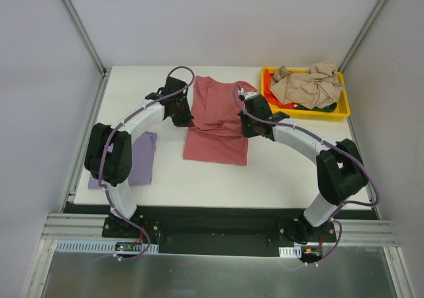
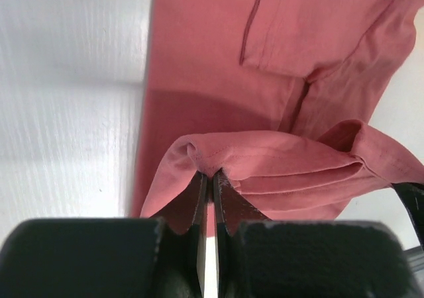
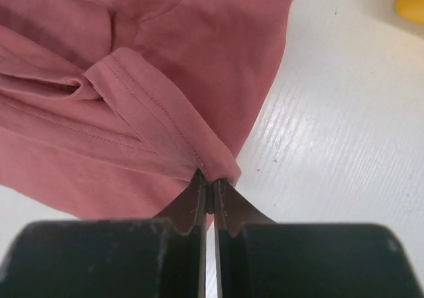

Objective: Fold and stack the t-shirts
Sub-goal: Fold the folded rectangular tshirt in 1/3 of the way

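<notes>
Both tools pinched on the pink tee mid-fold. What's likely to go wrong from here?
1. The left tool and right tool hold the dusty pink cloth t-shirt only at their tips, on the hem edge; either pinch may slip while pulling.
2. Cloth at the left tool is bunched in layers, so the fold may land creased or skewed.

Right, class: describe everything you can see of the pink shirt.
The pink shirt is soft, dusty red-pink cloth with stitched hems. It lies in the middle of the table, partly folded, with layers doubled over. The left gripper and right gripper each pinch a hemmed fold at its sides, jaws shut on the cloth.
</notes>
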